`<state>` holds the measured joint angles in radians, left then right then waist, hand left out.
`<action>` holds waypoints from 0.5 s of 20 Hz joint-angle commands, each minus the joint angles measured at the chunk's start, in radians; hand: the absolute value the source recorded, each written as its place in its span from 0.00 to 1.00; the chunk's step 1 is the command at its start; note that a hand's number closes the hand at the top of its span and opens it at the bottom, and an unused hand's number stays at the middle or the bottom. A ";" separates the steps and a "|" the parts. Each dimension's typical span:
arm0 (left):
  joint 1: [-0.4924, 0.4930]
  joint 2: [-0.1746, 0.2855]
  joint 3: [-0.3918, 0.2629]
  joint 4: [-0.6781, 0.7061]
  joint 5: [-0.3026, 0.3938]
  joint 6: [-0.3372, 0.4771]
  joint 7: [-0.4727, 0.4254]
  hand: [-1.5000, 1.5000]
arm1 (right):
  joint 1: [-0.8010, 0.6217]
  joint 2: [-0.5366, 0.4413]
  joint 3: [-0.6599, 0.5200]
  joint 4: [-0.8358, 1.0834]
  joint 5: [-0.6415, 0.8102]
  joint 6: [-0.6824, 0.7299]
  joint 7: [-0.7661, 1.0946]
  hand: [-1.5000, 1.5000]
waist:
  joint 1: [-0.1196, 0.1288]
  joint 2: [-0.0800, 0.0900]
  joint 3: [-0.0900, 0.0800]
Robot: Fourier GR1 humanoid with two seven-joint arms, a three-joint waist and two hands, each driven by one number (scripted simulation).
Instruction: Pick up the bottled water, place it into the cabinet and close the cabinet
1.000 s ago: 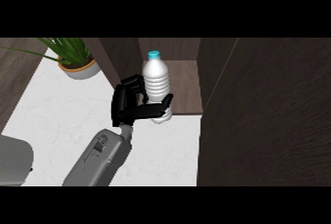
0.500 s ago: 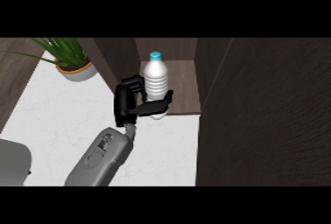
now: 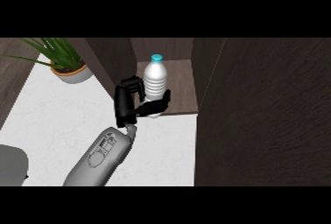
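Hardly anything has shifted since a second ago: the bottle [image 3: 154, 81] stands upright in the same spot at the mouth of the cabinet [image 3: 182, 85], and only the thumb seems to have crept a little higher on it

The left robot hand [image 3: 123, 104] is closed round the bottle's lower half, fingers [image 3: 131, 85] curled at its left side and the thumb across its near side, hiding the base. The bottle sits right at the shelf's front edge, blue cap up. Whether it already rests on the shelf or hangs just above it cannot be told. The right robot hand does not show.

By the look of it, the step in hand is the placing: the bottle has reached the cabinet but is not yet let go, and the door [image 3: 265, 113] stands open at the right. The next move likely calls for easing the bottle further in from the edge, opening the fingers without tipping it, and drawing the arm back over the worktop [image 3: 61, 116], clear of the plant [image 3: 65, 65], before the door can swing shut
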<state>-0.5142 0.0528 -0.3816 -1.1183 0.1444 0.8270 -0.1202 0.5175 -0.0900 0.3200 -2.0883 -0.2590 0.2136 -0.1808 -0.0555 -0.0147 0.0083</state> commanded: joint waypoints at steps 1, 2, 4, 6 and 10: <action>-0.238 0.069 0.055 0.222 -0.022 -0.095 0.035 1.00 | -0.003 -0.005 -0.013 0.001 -0.023 0.010 -0.001 0.00 | -0.039 0.040 -0.008; -0.248 0.077 0.047 0.229 -0.026 -0.088 0.067 1.00 | 0.015 -0.007 0.002 -0.007 0.002 0.003 -0.002 0.00 | -0.041 0.037 -0.008; -0.253 0.068 0.018 0.258 -0.065 -0.045 0.065 1.00 | 0.001 -0.001 0.007 -0.008 -0.009 0.003 0.008 0.00 | -0.032 0.035 -0.008; -0.231 0.107 0.014 0.262 -0.068 -0.056 0.048 1.00 | -0.005 -0.019 -0.027 -0.004 -0.031 0.013 0.011 0.00 | -0.032 0.039 -0.008; -0.242 0.117 -0.006 0.297 -0.097 -0.008 0.072 0.00 | -0.004 -0.009 0.010 -0.005 0.006 0.010 -0.001 0.00 | -0.043 0.042 -0.009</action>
<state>-0.5815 0.0990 -0.4565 -1.0166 0.0487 0.9087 -0.0829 0.5174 -0.1003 0.3170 -2.0843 -0.2645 0.2257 -0.1847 -0.0759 -0.0069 0.0096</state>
